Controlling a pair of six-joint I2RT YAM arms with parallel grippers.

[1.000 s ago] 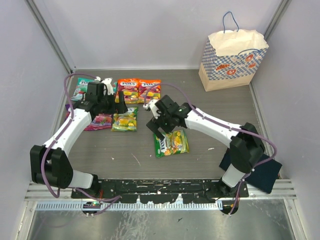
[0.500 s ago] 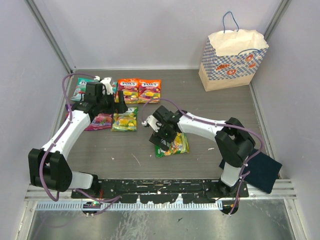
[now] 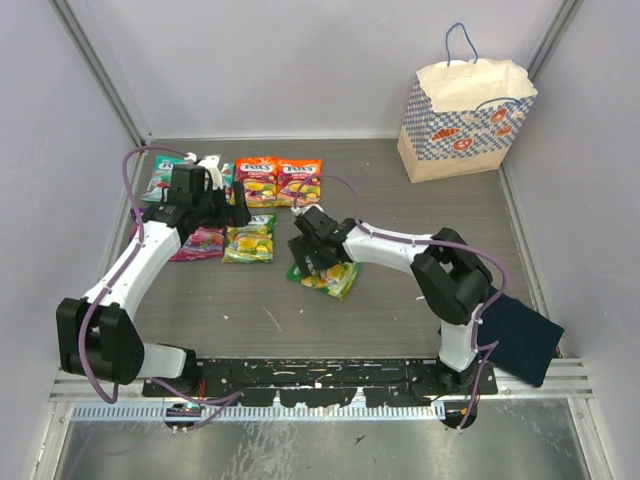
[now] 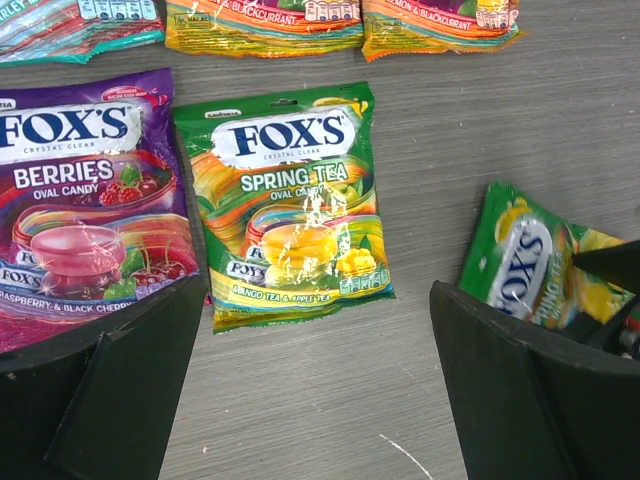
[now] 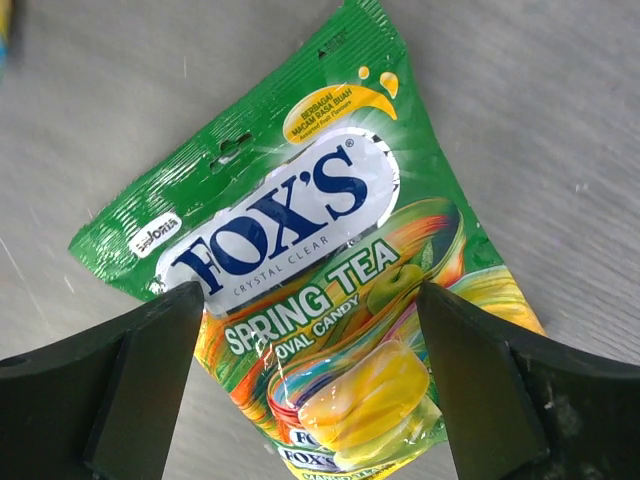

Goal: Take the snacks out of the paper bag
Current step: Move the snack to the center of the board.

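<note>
Laying-out stage, I'd say: right gripper (image 5: pixel 310 300) straddles a green packet (image 5: pixel 300 230) lying flat on the table (image 5: pixel 560 120), fingers wide, nothing pinched. Left gripper (image 4: pixel 318 300) hangs open over the other snacks (image 3: pixel 278 180). Paper bag (image 3: pixel 460 120) stands well behind. Next up: close on it, slide it into line.

Paper bag (image 3: pixel 462 118) stands at far right corner of table (image 3: pixel 400 205). Far left: back row of packets (image 3: pixel 277 181); just in front of it, Berries packet (image 4: pixel 85 200) lies left of and beside Spring Tea packet (image 4: pixel 295 205). Second Spring Tea packet (image 5: pixel 320 300) lies apart to their right, mid-table, under right gripper (image 3: pixel 318 262); folded cloth (image 3: pixel 520 340) at near right edge.
</note>
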